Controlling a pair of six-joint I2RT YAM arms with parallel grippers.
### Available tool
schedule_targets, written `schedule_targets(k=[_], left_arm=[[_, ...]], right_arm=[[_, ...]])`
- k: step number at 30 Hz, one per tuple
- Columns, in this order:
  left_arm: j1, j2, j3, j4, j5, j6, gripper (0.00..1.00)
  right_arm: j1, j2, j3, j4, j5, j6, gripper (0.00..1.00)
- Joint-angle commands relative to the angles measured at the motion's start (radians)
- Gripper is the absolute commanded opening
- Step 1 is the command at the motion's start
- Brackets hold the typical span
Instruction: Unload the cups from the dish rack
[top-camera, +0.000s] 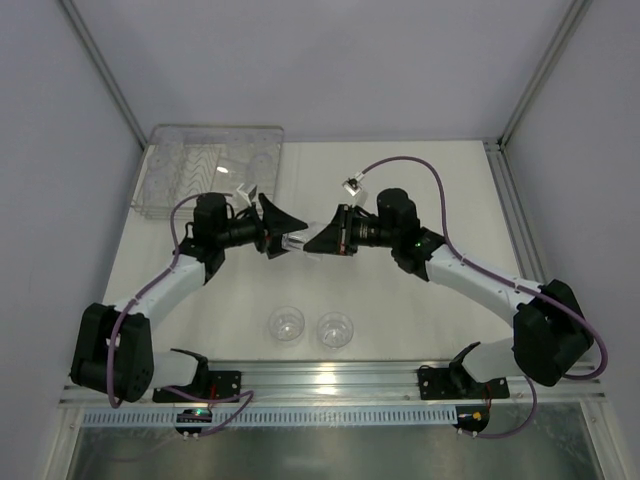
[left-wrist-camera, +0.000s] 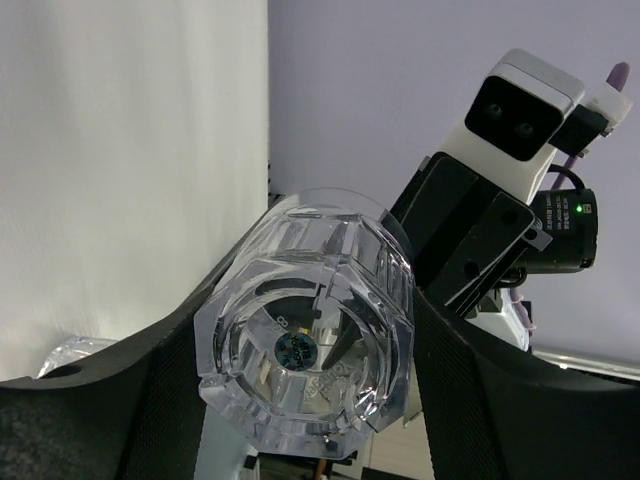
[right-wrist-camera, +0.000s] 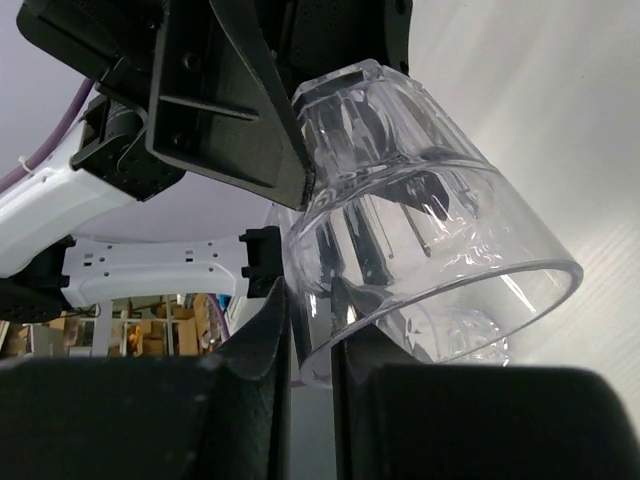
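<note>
One clear cup (top-camera: 297, 243) hangs on its side above the table's middle, held by my right gripper. My left gripper (top-camera: 277, 240) is letting go of its faceted base; in the left wrist view the cup (left-wrist-camera: 300, 330) fills the gap between the black fingers (left-wrist-camera: 120, 410). My right gripper (top-camera: 317, 243) pinches the rim wall, one finger inside and one outside, as the right wrist view shows (right-wrist-camera: 310, 330) on the cup (right-wrist-camera: 430, 230). Two more cups (top-camera: 287, 323) (top-camera: 335, 329) stand upright near the front. The dish rack (top-camera: 196, 165) sits at the back left with clear cups in it.
The rack's tray takes the back left corner. The two standing cups are close to the metal rail (top-camera: 330, 378) at the near edge. Frame posts and grey walls enclose the table. The right arm's wrist camera (left-wrist-camera: 520, 105) faces my left wrist closely.
</note>
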Motion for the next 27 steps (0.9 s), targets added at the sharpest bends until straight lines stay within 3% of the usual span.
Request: schedule_targets(k=[1, 3, 4, 6, 8, 12, 13, 16, 17, 22, 27], left_arm=[[-0.032, 0.004, 0.024, -0.09, -0.065, 0.097, 0.7], [-0.032, 0.017, 0.063, -0.173, -0.113, 0.181, 0.85], [-0.029, 0.023, 0.083, -0.295, -0.187, 0.219, 0.93], [-0.026, 0.046, 0.155, -0.418, -0.286, 0.357, 0.98], [-0.011, 0.066, 0.218, -0.565, -0.463, 0.429, 1.0], [0.032, 0.101, 0.319, -0.704, -0.66, 0.537, 1.0], [0.04, 0.106, 0.336, -0.731, -0.689, 0.58, 1.0], [0.041, 0.109, 0.424, -0.785, -0.811, 0.64, 1.0], [0.04, 0.119, 0.445, -0.793, -0.835, 0.679, 1.0], [0.04, 0.182, 0.573, -0.831, -0.981, 0.758, 1.0], [0.043, 0.294, 0.643, -0.784, -1.038, 0.838, 1.0]], right_arm=[[0.013, -0.029, 0.001, 0.077, 0.022, -0.018, 0.04], [0.012, -0.055, -0.01, 0.056, 0.035, -0.028, 0.04], [0.012, -0.063, -0.01, 0.039, 0.057, -0.047, 0.04], [0.013, -0.088, -0.007, -0.022, 0.077, -0.071, 0.04], [0.012, -0.098, 0.03, -0.172, 0.138, -0.137, 0.04], [0.015, -0.098, 0.151, -0.592, 0.343, -0.295, 0.04], [0.019, -0.098, 0.203, -0.762, 0.482, -0.323, 0.04], [0.038, -0.095, 0.252, -1.035, 0.699, -0.384, 0.04], [0.039, -0.098, 0.248, -1.082, 0.782, -0.384, 0.04], [0.068, -0.169, 0.098, -1.213, 0.839, -0.32, 0.04], [0.194, -0.213, -0.051, -1.166, 0.793, -0.223, 0.04]])
